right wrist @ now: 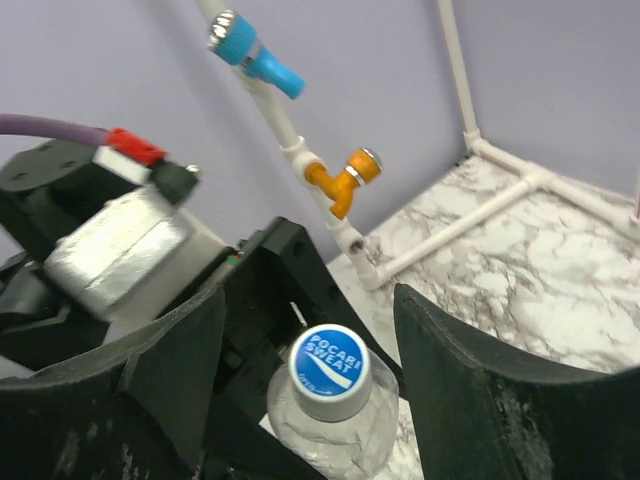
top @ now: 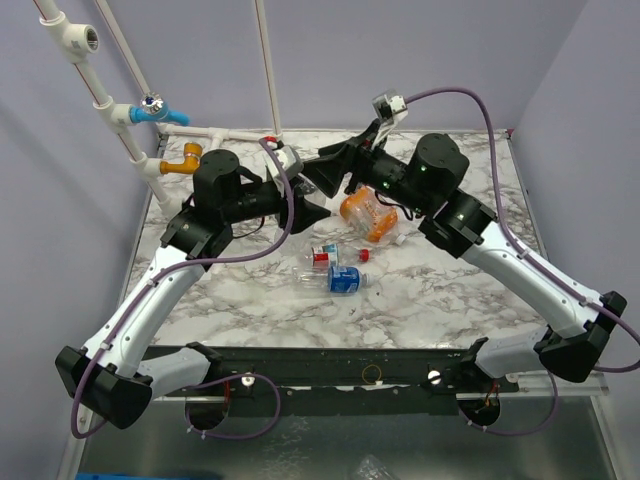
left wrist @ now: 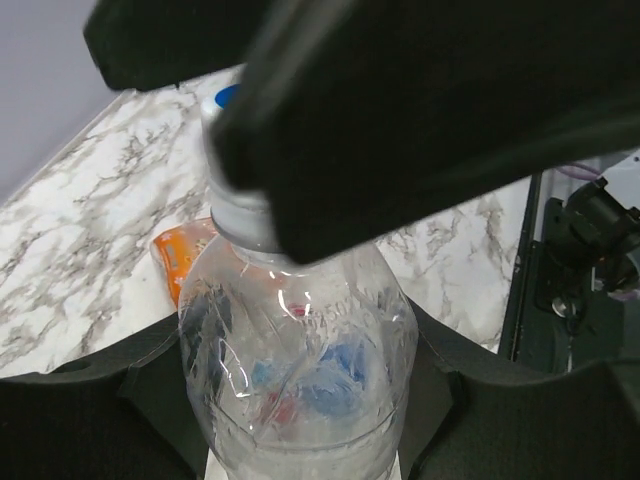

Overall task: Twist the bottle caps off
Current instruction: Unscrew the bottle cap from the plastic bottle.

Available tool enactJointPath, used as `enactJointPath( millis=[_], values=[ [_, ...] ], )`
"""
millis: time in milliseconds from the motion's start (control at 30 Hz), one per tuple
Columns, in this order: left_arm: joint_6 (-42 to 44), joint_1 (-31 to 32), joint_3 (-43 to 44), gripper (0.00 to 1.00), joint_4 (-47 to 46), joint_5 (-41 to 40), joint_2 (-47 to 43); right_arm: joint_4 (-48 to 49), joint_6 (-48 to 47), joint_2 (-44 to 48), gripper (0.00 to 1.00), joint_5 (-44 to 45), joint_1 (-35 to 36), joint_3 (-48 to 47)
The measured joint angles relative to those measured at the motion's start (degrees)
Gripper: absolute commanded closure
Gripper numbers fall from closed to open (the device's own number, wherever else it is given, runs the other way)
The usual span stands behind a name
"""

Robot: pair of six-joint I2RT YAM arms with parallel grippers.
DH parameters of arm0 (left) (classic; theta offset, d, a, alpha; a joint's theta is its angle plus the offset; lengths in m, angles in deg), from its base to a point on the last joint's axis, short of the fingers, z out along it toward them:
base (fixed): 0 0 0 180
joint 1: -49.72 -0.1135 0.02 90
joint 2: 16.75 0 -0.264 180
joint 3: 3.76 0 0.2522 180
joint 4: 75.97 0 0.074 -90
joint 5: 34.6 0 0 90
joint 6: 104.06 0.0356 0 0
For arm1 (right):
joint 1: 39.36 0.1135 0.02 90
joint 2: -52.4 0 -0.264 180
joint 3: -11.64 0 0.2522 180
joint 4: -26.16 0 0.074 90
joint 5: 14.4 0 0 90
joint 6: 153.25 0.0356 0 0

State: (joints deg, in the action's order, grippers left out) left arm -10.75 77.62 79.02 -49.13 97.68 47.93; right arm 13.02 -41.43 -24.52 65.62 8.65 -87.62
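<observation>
Right now the blue-and-white cap (right wrist: 330,372) sits on the neck of the plain clear bottle (left wrist: 300,370), which I hold above the far middle of the marble table (top: 440,300). My left gripper (left wrist: 300,410) is clamped round the bottle's body, a finger on each side. My right gripper (right wrist: 315,330) straddles the cap with its fingers spread and a gap on both sides, so it grips nothing. Just beside us the orange bottle (top: 368,215) rests on the table. Nearer my bases the red-labelled bottle (top: 322,255) and the blue-labelled bottle (top: 338,280) lie close together, with a red cap (top: 363,254) on the red-labelled one
</observation>
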Motion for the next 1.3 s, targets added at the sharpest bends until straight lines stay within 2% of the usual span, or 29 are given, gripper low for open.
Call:
enactJointPath(
  millis=[167, 233, 367, 567, 600, 833, 967, 1300],
  values=[
    [2.1, 0.7, 0.0, 1.00, 0.0, -3.5, 0.0, -3.6, 0.5, -2.1, 0.35, 4.9, 0.0, -0.3],
    [2.6, 0.9, 0.0, 1.00, 0.0, -4.3, 0.0, -3.9, 0.7, -2.4, 0.40, 6.1, 0.0, -0.3],
    [2.9, 1.1, 0.0, 1.00, 0.0, -5.3, 0.0, -3.5, 1.7, -2.6, 0.67, 6.6, 0.2, -0.3],
    [2.2, 1.4, 0.0, 1.00, 0.0, -6.7, 0.1, -2.4, 2.2, -3.0, 0.97, 6.5, 0.7, -0.3],
    [1.9, 1.4, 0.0, 1.00, 0.0, -7.0, 0.2, -2.2, 2.2, -3.2, 0.99, 6.5, 0.7, -0.3],
    [-0.8, 1.4, 0.1, 1.00, -0.3, -6.7, 0.2, 0.3, 1.5, -2.6, 0.99, 6.3, 0.7, 1.3],
    [-2.9, 1.5, 1.8, 1.00, 0.0, -1.2, 1.2, 5.1, -0.7, 0.8, 0.99, 3.3, 0.4, 5.7],
    [-11.4, 1.8, 8.2, 1.00, -2.7, 24.2, 1.2, 16.5, -3.6, 6.3, 0.99, -25.1, -0.9, 7.4]
  ],
)
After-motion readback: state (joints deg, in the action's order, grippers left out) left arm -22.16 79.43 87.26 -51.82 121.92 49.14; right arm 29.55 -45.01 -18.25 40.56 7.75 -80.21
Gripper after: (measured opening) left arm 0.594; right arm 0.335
